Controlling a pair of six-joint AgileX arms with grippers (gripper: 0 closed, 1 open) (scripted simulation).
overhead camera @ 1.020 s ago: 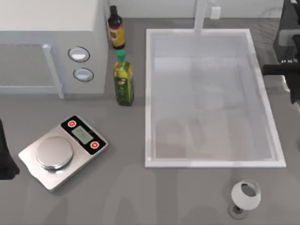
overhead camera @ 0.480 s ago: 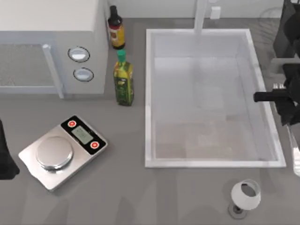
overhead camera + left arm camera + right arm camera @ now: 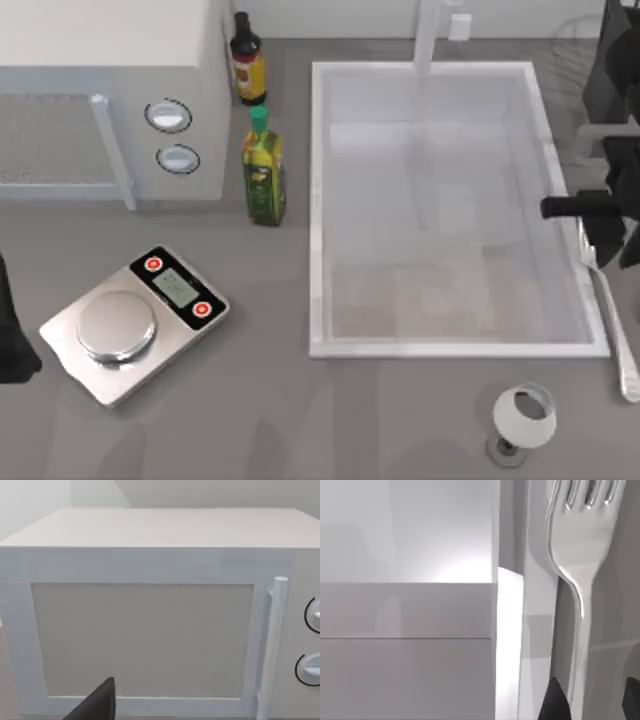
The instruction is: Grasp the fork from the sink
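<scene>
Though the task names the sink (image 3: 318, 210) as the fork's place, the fork (image 3: 608, 315) now sits outside the basin, along the sink's right rim at the right edge of the top view, tines toward the right gripper (image 3: 610, 232) and handle running toward the near side of the surface (image 3: 280, 410). The right wrist view shows the fork (image 3: 580, 555) running between that gripper's 2 dark fingertips (image 3: 555, 702), so I judge the gripper open around the fork's handle, the fork not gripped. If it is to be carried, the next move calls for a steady grip, since the long handle juts far beyond the gripper. The left arm (image 3: 12, 335) sits parked at the left edge, its wrist view facing the microwave (image 3: 150, 630).
</scene>
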